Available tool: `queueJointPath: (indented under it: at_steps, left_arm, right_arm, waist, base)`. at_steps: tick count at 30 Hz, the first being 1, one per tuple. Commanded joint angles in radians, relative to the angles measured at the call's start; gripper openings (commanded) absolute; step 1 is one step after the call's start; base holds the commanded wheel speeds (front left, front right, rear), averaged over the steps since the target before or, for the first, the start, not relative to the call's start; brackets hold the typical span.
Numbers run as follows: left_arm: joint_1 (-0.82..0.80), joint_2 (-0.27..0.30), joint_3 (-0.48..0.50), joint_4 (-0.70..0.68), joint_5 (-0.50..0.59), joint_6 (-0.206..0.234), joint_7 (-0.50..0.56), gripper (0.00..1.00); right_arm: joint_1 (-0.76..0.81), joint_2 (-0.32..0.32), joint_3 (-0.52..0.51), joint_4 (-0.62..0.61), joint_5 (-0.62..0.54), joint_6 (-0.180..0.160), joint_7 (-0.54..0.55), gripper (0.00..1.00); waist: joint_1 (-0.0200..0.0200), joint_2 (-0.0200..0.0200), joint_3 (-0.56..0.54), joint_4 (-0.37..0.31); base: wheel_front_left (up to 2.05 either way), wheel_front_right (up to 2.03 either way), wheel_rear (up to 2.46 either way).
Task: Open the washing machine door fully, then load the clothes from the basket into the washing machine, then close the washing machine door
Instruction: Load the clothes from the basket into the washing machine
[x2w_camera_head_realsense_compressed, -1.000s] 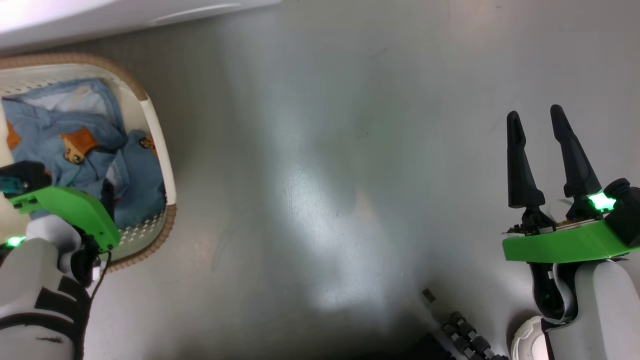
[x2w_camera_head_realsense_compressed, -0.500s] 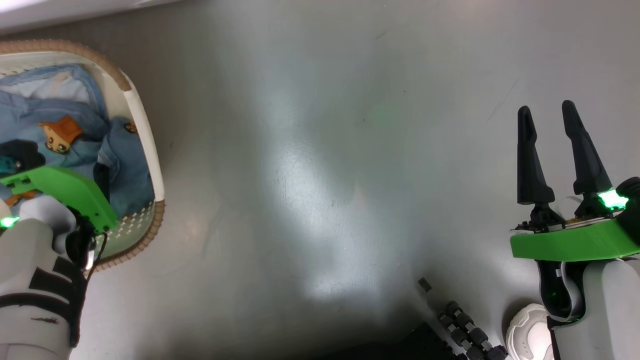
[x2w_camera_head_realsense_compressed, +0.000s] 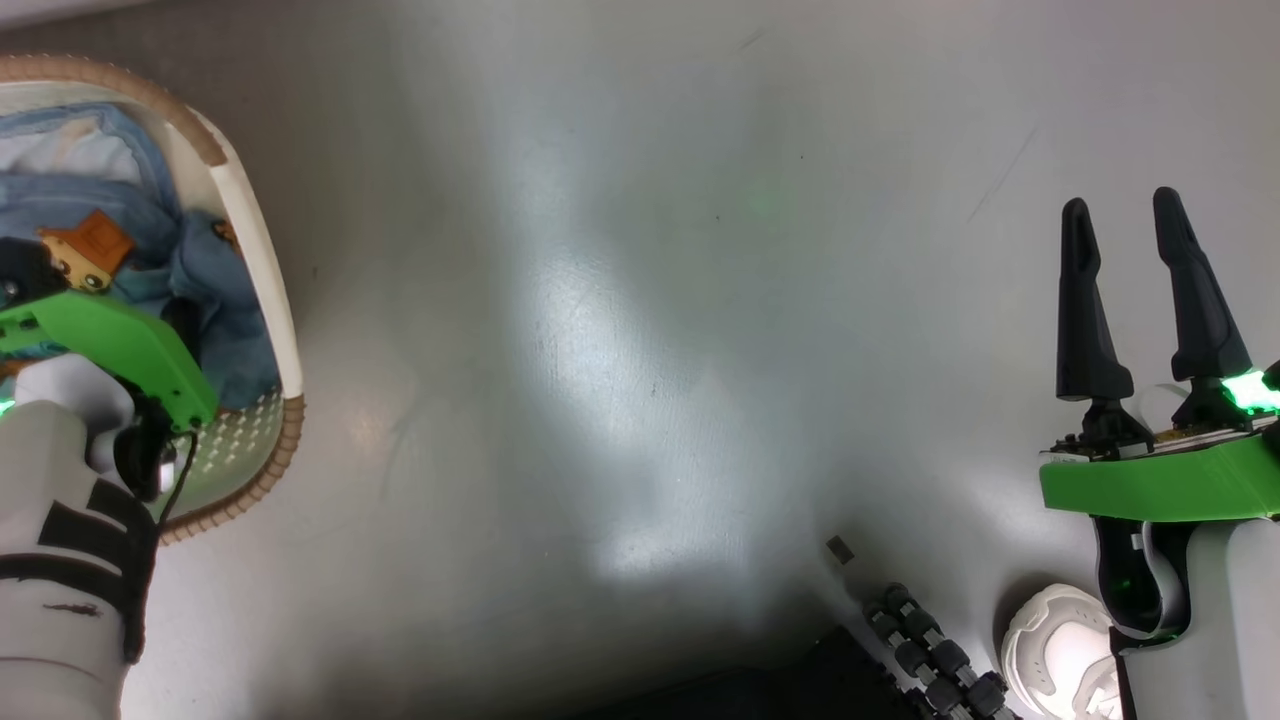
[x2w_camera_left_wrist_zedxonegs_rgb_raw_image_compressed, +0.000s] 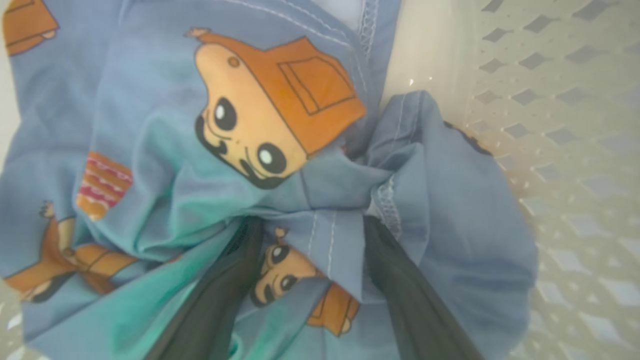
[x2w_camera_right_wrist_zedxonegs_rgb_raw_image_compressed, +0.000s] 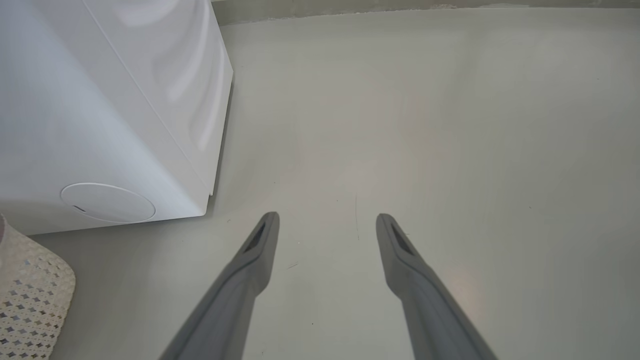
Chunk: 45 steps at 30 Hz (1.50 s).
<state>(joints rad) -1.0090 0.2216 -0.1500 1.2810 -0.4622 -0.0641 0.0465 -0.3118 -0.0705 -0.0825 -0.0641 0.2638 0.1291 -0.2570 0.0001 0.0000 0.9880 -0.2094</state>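
Observation:
The basket (x2w_camera_head_realsense_compressed: 255, 260) stands on the floor at the left, cream with a brown woven rim. In it lie the clothes (x2w_camera_head_realsense_compressed: 210, 290), light blue with orange bears. My left arm reaches down into it. In the left wrist view my left gripper (x2w_camera_left_wrist_zedxonegs_rgb_raw_image_compressed: 312, 225) is open, its dark fingers (x2w_camera_left_wrist_zedxonegs_rgb_raw_image_compressed: 400, 280) pressed into the clothes (x2w_camera_left_wrist_zedxonegs_rgb_raw_image_compressed: 200, 200) with a fold of fabric between them, next to the perforated basket wall (x2w_camera_left_wrist_zedxonegs_rgb_raw_image_compressed: 550, 125). My right gripper (x2w_camera_head_realsense_compressed: 1120, 215) hangs open over bare floor at the right. The washing machine (x2w_camera_right_wrist_zedxonegs_rgb_raw_image_compressed: 100, 100) shows its white side. Its door is out of view.
Grey floor (x2w_camera_head_realsense_compressed: 640, 350) stretches between the basket and my right gripper (x2w_camera_right_wrist_zedxonegs_rgb_raw_image_compressed: 327, 220). A corner of the basket (x2w_camera_right_wrist_zedxonegs_rgb_raw_image_compressed: 30, 295) sits just in front of the machine. A black cable chain (x2w_camera_head_realsense_compressed: 930, 660) and a white rounded part (x2w_camera_head_realsense_compressed: 1060, 650) lie at the lower right.
The head camera has swung, so the basket sits further left and the machine's white edge has shrunk to a thin sliver at the top left. Both grippers stay open; the left stays down in the clothes.

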Motion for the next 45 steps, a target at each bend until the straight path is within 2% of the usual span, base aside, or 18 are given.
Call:
queueJointPath:
  at_steps: [1, 11, 14, 17, 18, 25, 32, 39, 45]
  left_arm:
    - [0.021, 0.039, 0.011, 0.000, -0.004, 0.011, 0.005, 1.00]
    - [0.003, 0.027, 0.000, 0.005, -0.004, 0.065, -0.006, 1.00]
    - [0.004, 0.029, -0.002, 0.006, -0.005, 0.078, -0.012, 0.67]
    - [0.003, 0.034, -0.005, 0.007, -0.004, 0.090, -0.033, 0.09]
    - [0.003, 0.036, -0.006, 0.007, -0.004, 0.092, -0.037, 0.00]
    - [0.015, 0.028, 0.012, 0.006, -0.027, 0.112, -0.128, 0.00]
    - [0.070, -0.024, 0.015, 0.004, -0.045, 0.075, -0.259, 0.00]
    - [0.152, -0.049, 0.034, -0.020, -0.062, 0.064, -0.304, 0.00]
    - [0.318, -0.071, 0.099, -0.220, -0.046, 0.092, -0.308, 0.00]
  right_arm:
    - [0.037, -0.012, 0.010, -0.023, 0.014, 0.002, -0.005, 1.00]
    - [0.035, -0.009, 0.013, -0.032, 0.013, 0.002, -0.005, 1.00]
    - [0.034, -0.009, 0.012, -0.034, 0.016, 0.002, -0.005, 1.00]
    - [0.036, -0.010, 0.011, -0.035, 0.017, 0.002, -0.005, 1.00]
    - [0.036, -0.010, 0.010, -0.035, 0.017, 0.002, -0.005, 1.00]
    - [0.029, -0.005, 0.008, -0.023, 0.016, 0.002, -0.005, 1.00]
    - [0.027, -0.003, 0.004, -0.008, 0.015, 0.002, -0.005, 1.00]
    - [0.043, -0.003, -0.001, 0.006, 0.011, 0.002, -0.005, 1.00]
    - [0.107, -0.009, -0.006, 0.028, 0.001, 0.002, -0.005, 1.00]
  waist:
    - [-0.0001, 0.0000, 0.004, -0.001]
    - [-0.0001, 0.0000, 0.014, -0.001]
    - [-0.0001, 0.0000, 0.016, -0.005]
    - [-0.0001, 0.0000, 0.019, -0.008]
    - [-0.0001, 0.0000, 0.018, -0.009]
    - [-0.0001, 0.0000, -0.009, 0.001]
    - [-0.0001, 0.0000, -0.102, 0.045]
    - [-0.0001, 0.0000, -0.223, 0.087]
    - [-0.0001, 0.0000, -0.384, 0.132]
  base:
    - [0.00, 0.00, 0.00]
    - [0.00, 0.00, 0.00]
    - [0.00, 0.00, 0.00]
    - [0.00, 0.00, 0.00]
    - [0.00, 0.00, 0.00]
    - [0.00, 0.00, 0.00]
    - [0.00, 0.00, 0.00]
    - [0.00, 0.00, 0.00]
    - [0.00, 0.00, 0.00]
